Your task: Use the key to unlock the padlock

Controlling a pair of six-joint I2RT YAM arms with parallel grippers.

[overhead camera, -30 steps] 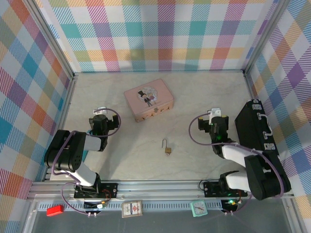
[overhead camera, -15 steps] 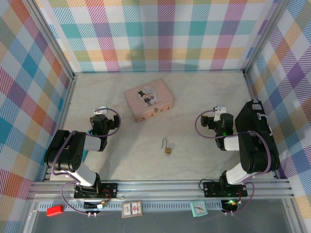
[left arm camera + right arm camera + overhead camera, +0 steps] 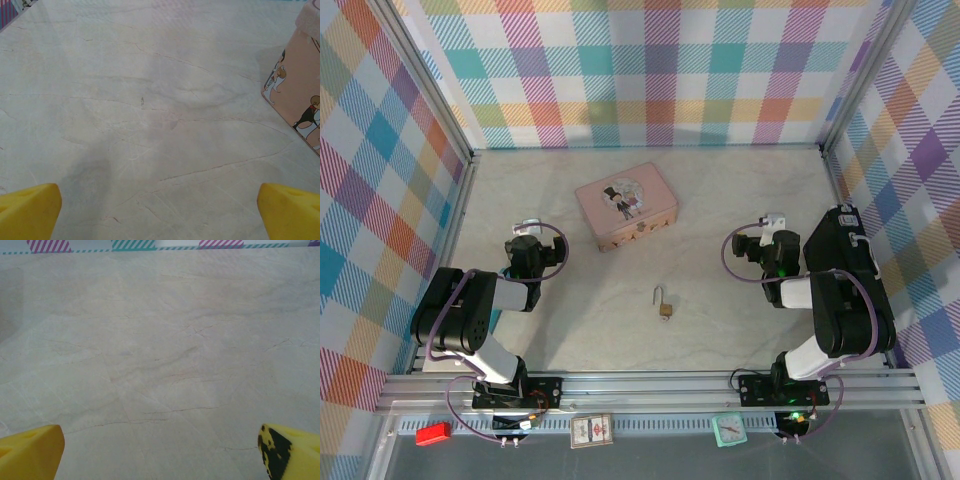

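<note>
The small brass padlock (image 3: 665,304) lies on the marble table (image 3: 590,320) near the middle, between the two arms, its thin silver shackle pointing toward the back. The key is out of view. My left gripper (image 3: 526,238) rests low at the left, well apart from the padlock; its yellow fingertips (image 3: 27,210) stand wide, open, with bare table between them. My right gripper (image 3: 769,238) sits at the right, also far from the padlock. It is open too, with yellow fingertips (image 3: 30,450) at the frame corners over bare marble.
A pink rectangular tin (image 3: 626,205) stands behind the padlock; its side (image 3: 300,90) is at the right in the left wrist view. A black case (image 3: 845,250) lies along the right wall beside the right arm. Plaid walls close off three sides.
The right arm has swung its elbow toward the back and its gripper has shifted a little toward the back and turned slightly. The left arm and the padlock have not moved.
</note>
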